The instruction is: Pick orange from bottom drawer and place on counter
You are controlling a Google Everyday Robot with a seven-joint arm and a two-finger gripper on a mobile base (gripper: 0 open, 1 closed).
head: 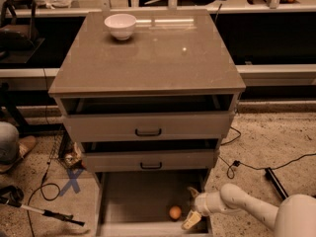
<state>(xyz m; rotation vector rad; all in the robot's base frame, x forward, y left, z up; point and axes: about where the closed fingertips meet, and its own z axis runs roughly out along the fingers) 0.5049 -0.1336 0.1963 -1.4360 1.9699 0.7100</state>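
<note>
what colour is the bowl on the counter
The bowl is white, camera view; the claw is at the bottom drawer, beside the orange.
</note>
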